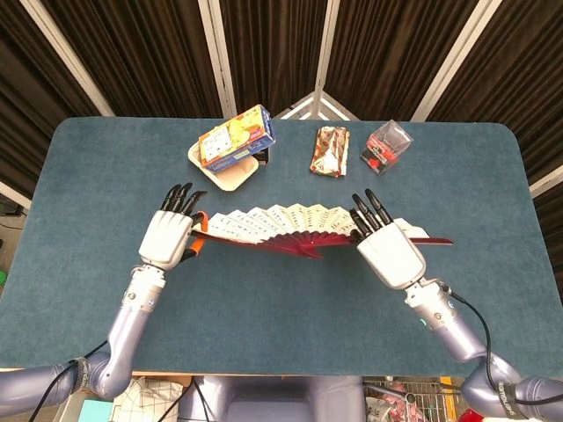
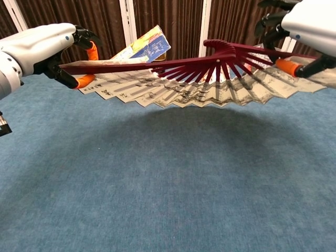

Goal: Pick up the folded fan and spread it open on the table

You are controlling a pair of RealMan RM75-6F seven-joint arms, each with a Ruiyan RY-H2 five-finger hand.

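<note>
The fan (image 1: 281, 224) (image 2: 194, 86) is spread wide, with dark red ribs and a cream printed leaf, and hangs in the air above the blue table (image 1: 281, 299). My left hand (image 1: 169, 236) (image 2: 39, 46) pinches the fan's left outer rib with orange-tipped fingers. My right hand (image 1: 387, 251) (image 2: 310, 23) holds the right outer rib. In the chest view the fan casts a shadow on the table below it, so it hangs clear of the surface.
At the back of the table are a colourful box (image 1: 236, 139) on a small wooden plate (image 1: 225, 174), a brown wrapped packet (image 1: 329, 151) and a red-and-black item in clear packaging (image 1: 387, 146).
</note>
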